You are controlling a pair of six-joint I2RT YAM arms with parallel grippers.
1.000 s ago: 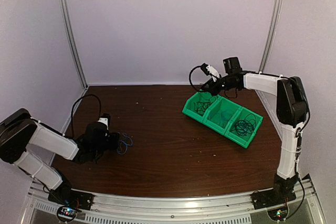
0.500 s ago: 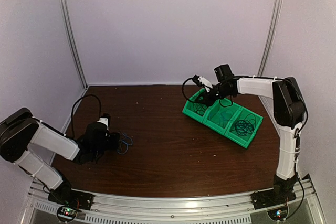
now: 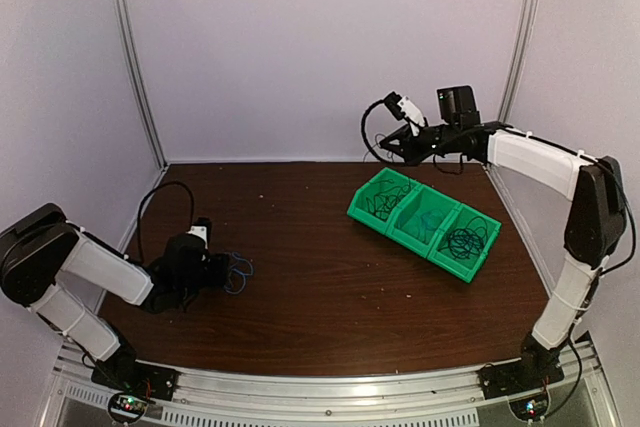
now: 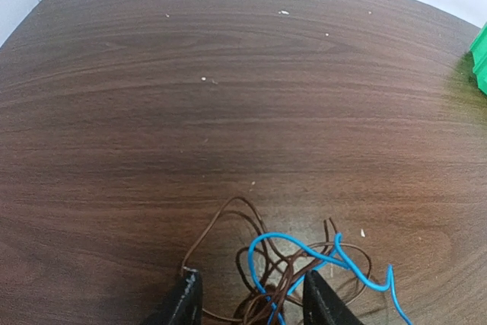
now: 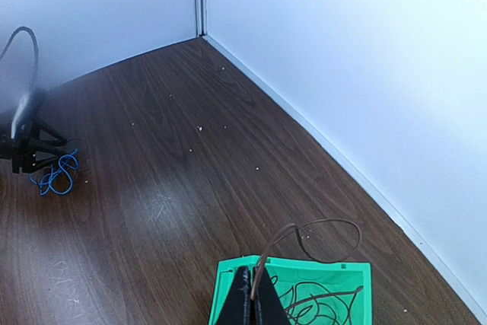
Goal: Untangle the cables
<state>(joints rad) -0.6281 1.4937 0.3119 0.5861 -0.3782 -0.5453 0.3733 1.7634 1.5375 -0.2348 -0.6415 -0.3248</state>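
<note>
**A:** Where are the cables?

**B:** A tangle (image 4: 304, 253) of blue and brown strands lies on the table (image 4: 228, 74) near its left edge. It sits between the spread fingers of the left gripper (image 4: 247, 302). More cables lie in the green bin (image 5: 304, 267) toward the far right corner. The right gripper (image 5: 253, 301) is pressed together on a brown wire (image 5: 329, 222), held up over the bin's end compartment.

**A:** What could go wrong there?

**B:** The fingers hide the wire below the pinch, so it may be caught among the black loops in that compartment. If it is, lifting further could drag the whole clump out or tip the bin.

**A:** And the grip?

**B:** It holds a thin strand at the very tips. A tug against a knot could pull the wire free and drop it back in.

**A:** The left side?

**B:** As far as can be seen, the jaws straddle the tangle without clamping it. Closing there would probably catch several strands at once. Pulling then would tighten the knot rather than free it.
</note>
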